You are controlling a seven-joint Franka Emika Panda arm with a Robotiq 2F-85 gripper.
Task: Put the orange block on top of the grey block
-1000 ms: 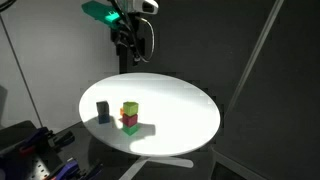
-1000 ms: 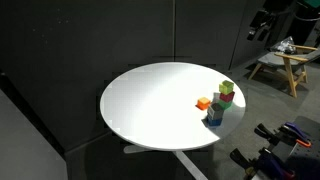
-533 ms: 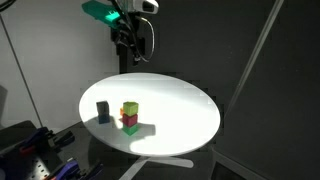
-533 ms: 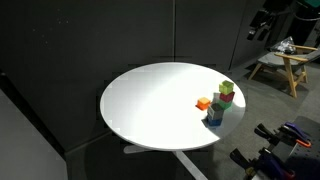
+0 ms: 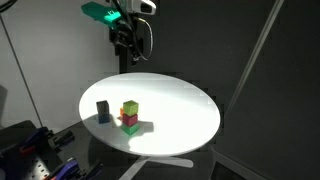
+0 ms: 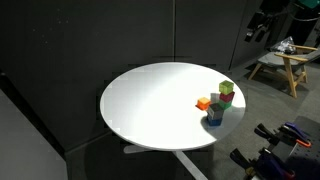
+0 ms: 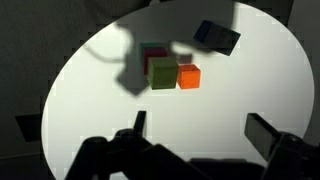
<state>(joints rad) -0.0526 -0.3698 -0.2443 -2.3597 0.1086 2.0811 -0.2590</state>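
Observation:
The orange block (image 7: 188,76) lies on the white round table (image 7: 110,110), a little apart from a stack topped by a yellow-green cube (image 7: 162,73). It also shows in an exterior view (image 6: 204,103). The grey block (image 7: 217,37) stands on a blue block a short way off and shows in both exterior views (image 5: 103,110) (image 6: 215,117). My gripper (image 7: 200,130) is open and empty. It hangs high above the far edge of the table (image 5: 130,50), well away from all the blocks.
The yellow-green cube sits on top of a magenta cube (image 5: 131,120), forming a small stack (image 6: 227,93). A wooden armchair (image 6: 283,65) stands beyond the table. Dark curtains surround the table. Equipment lies nearby (image 5: 35,150).

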